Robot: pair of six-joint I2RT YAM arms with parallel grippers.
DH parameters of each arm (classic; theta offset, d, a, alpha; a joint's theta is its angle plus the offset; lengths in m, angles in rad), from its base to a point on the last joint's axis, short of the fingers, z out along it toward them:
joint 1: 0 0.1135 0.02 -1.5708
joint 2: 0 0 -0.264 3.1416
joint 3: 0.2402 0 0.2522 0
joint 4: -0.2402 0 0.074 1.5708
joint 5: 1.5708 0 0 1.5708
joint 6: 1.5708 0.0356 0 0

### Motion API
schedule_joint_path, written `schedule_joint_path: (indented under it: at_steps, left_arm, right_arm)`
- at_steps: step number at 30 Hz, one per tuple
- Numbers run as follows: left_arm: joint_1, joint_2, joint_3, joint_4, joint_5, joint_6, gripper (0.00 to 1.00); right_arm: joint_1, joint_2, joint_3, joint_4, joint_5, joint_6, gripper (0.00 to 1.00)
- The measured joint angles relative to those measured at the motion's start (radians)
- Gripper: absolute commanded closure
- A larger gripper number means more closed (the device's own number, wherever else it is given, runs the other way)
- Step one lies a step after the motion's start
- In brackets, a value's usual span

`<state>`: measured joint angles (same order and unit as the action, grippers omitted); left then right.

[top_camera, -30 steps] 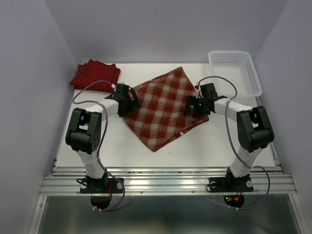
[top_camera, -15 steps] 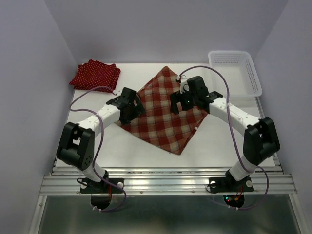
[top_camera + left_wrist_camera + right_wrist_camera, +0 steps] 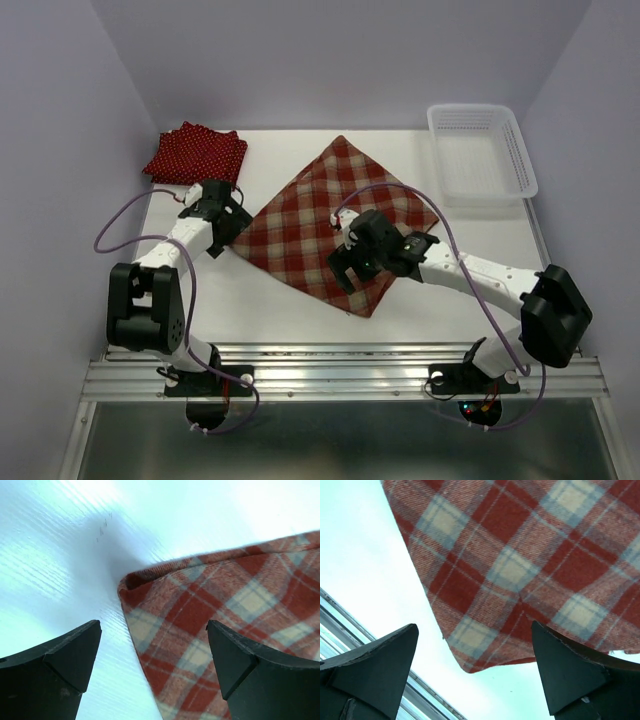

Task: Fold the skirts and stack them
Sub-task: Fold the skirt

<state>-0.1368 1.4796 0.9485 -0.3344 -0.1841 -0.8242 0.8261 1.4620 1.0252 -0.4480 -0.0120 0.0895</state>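
The red-and-cream plaid skirt (image 3: 320,220) lies folded on the white table, one corner far, one near. My left gripper (image 3: 232,222) is open and empty over its left corner; in the left wrist view that corner (image 3: 210,615) lies between my fingers. My right gripper (image 3: 345,270) is open and empty above the skirt's near corner, which shows in the right wrist view (image 3: 510,570). A dark red polka-dot skirt (image 3: 195,153) lies folded at the far left. I cannot tell if it is one skirt or two stacked.
A white mesh basket (image 3: 482,150) stands at the far right. The table's front rail (image 3: 340,370) runs along the near edge and shows in the right wrist view (image 3: 350,630). Purple walls close in both sides.
The right gripper rose and moved over toward the near side, open and empty. The left gripper moved left to the skirt's left corner. The skirt still lies folded.
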Motion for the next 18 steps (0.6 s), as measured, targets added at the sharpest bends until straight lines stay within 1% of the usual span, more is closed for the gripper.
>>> schedule_joint_path:
  at_steps: [5,6,7,8,9,10,11,13,14,15,18]
  left_arm:
    - [0.005,0.084,-0.002,0.038,-0.002,0.010,0.02]
    - [0.006,0.097,-0.002,0.044,-0.002,0.012,0.03]
    - [0.010,0.116,-0.002,0.051,-0.003,0.016,0.08]
    - [0.016,0.142,-0.002,0.059,-0.004,0.019,0.22]
    - [0.022,0.163,-0.002,0.063,-0.004,0.021,0.30]
    - [0.026,0.182,0.003,0.061,-0.014,0.034,0.39]
    - [0.028,0.189,0.005,0.079,-0.008,0.038,0.60]
    - [0.033,0.201,0.009,0.101,-0.003,0.042,0.81]
    - [0.035,0.208,0.008,0.115,0.002,0.044,0.98]
    - [0.035,0.216,0.007,0.127,0.010,0.047,1.00]
    - [0.035,0.217,0.005,0.153,0.022,0.047,1.00]
  right_arm:
    - [0.035,0.001,-0.016,0.005,0.034,-0.003,0.00]
    - [0.038,0.001,-0.021,0.005,0.039,-0.003,0.00]
    - [0.039,0.001,-0.026,0.002,0.044,-0.003,0.00]
    - [0.039,0.001,-0.028,-0.001,0.049,-0.003,0.00]
    - [0.039,0.002,-0.028,-0.003,0.055,-0.005,0.00]
    - [0.039,0.002,-0.028,-0.003,0.062,-0.007,0.00]
    - [0.039,0.002,-0.028,-0.003,0.069,-0.007,0.00]
    - [0.039,0.003,-0.028,-0.005,0.087,-0.007,0.00]
    - [0.040,0.005,-0.028,-0.008,0.100,-0.007,0.00]
    - [0.042,0.006,-0.028,-0.012,0.111,-0.007,0.00]
    - [0.048,0.006,-0.028,-0.020,0.131,-0.008,0.00]
